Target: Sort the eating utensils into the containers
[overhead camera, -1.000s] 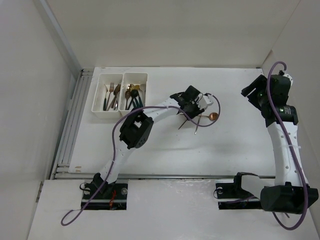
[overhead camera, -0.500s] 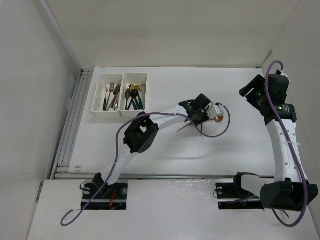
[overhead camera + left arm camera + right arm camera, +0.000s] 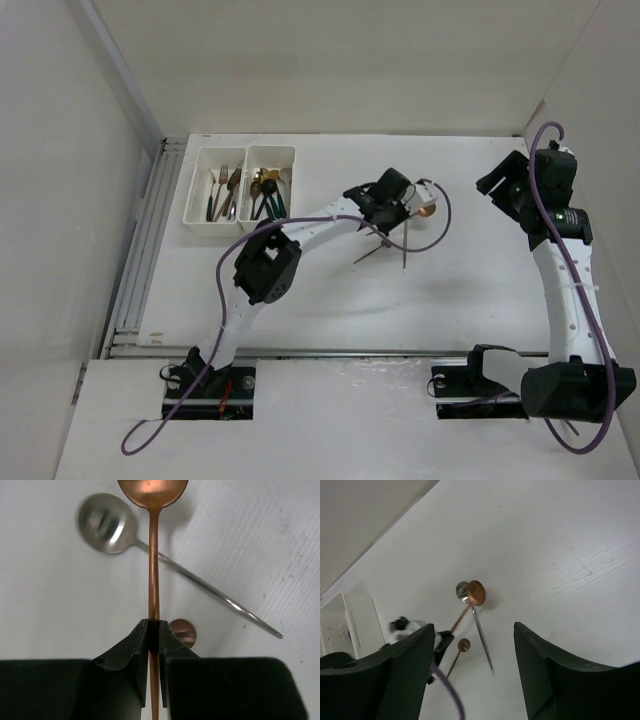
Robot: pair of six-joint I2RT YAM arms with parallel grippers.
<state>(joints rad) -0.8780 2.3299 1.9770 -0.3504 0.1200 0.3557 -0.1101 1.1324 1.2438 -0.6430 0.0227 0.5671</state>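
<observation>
The copper spoon (image 3: 152, 555) is pinched by its handle in my left gripper (image 3: 154, 629), jaws shut tight. Its long axis runs straight ahead, bowl foremost, crossing over a silver spoon (image 3: 105, 524). The containers (image 3: 212, 229) lie well to my left.

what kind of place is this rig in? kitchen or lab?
Most likely a lab test cell, not a kitchen: a white table boxed in by plain white panels, the left arm and right arm bolted at its near edge, cutlery sorted in white trays.
</observation>
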